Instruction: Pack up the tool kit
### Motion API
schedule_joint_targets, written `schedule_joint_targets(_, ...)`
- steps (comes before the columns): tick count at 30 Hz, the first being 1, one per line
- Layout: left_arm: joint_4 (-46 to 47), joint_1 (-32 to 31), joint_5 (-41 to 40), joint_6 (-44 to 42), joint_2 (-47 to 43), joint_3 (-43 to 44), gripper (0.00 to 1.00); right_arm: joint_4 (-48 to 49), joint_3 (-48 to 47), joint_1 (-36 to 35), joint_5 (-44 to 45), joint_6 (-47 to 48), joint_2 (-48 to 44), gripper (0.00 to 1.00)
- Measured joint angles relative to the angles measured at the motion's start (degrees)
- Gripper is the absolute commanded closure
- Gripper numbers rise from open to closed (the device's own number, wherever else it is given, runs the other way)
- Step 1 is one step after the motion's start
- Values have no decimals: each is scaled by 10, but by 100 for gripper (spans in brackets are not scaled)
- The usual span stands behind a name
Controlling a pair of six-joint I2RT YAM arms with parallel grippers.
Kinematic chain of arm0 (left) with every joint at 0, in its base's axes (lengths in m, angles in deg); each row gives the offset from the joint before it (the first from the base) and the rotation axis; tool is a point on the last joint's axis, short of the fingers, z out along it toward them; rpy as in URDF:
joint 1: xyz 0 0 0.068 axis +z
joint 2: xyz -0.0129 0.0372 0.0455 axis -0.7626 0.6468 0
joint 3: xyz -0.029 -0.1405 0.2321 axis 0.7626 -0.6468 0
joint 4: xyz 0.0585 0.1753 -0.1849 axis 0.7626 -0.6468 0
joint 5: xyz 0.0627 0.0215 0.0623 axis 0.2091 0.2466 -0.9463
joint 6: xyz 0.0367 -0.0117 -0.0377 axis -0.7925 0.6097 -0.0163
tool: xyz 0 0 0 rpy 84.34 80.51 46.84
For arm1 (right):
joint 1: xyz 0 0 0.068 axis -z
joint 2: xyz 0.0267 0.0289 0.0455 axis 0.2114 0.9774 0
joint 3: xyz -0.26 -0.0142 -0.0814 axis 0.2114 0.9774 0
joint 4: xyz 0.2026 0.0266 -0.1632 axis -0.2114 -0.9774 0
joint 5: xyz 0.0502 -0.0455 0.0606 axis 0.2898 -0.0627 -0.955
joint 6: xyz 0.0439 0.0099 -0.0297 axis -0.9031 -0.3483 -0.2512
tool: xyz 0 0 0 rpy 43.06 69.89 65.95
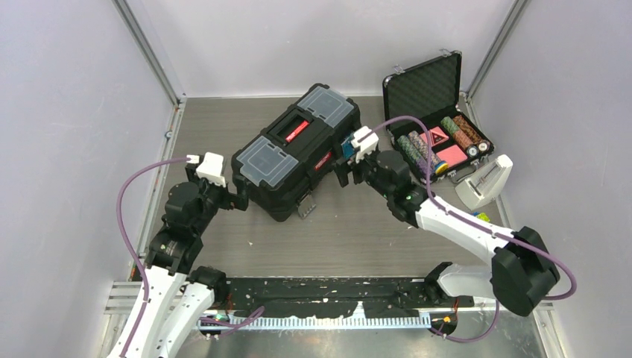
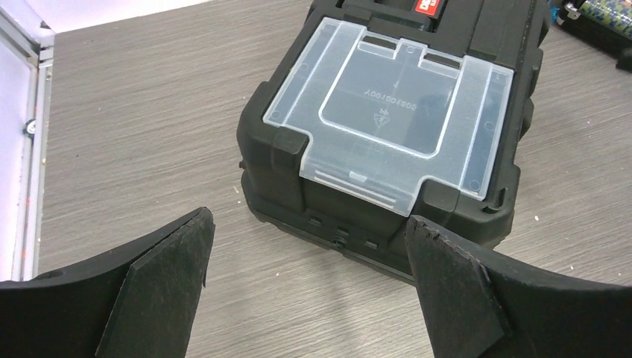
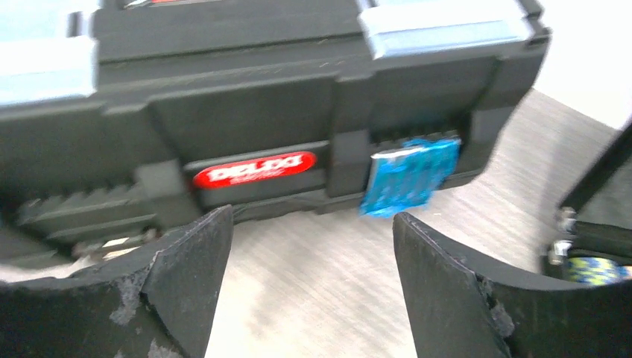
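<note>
case (image 1: 425, 89): propped open, far right | chips (image 1: 456, 128): rowed inside | white object (image 1: 484, 183): set beside case, nearer side

Even bright light, right wrist blurred

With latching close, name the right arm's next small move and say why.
Probably ease the right gripper forward onto the blue latch. Its jaws stand open and empty just short of the toolbox, whose lid looks down, while that latch seems to hang loose from the front wall, likely unfastened.
</note>
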Motion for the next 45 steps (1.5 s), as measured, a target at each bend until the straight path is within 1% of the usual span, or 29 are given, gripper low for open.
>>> schedule_joint_targets(3, 1, 0, 6, 0, -1, 0, 0, 37, 54, 0, -72, -16, -27, 16)
schedule_joint_targets(7, 4, 0, 13, 0, -2, -1, 0, 98, 120, 0, -158, -30, -7, 15)
schedule_joint_targets(10, 4, 0, 16, 0, -4, -3, 0, 151, 146, -1, -215, -40, 46, 14)
schedule_joint_targets(13, 4, 0, 20, 0, -7, -6, 1, 212, 147, -1, -266, -50, 116, 14)
schedule_joint_targets(16, 5, 0, 23, 0, -9, -8, 0, 285, 147, -1, -298, -70, 184, 14)
schedule_joint_targets(23, 7, 0, 24, 0, -14, -9, 1, 390, 119, -1, -337, -116, 295, 15)
schedule_joint_targets(30, 8, -4, 26, 0, -14, -10, 0, 449, 84, -1, -373, -149, 351, 17)
schedule_joint_targets(36, 15, -9, 41, 0, -14, -14, 1, 469, 78, -1, -405, -170, 380, 24)
schedule_joint_targets(41, 22, -22, 39, -11, -14, -17, 2, 475, 78, -1, -418, -187, 381, 34)
schedule_joint_targets(43, 22, -41, 31, -17, -14, -17, 2, 478, 78, -1, -422, -201, 381, 36)
schedule_joint_targets(45, 21, -80, 9, -28, -14, -17, 2, 478, 80, -1, -422, -213, 381, 37)
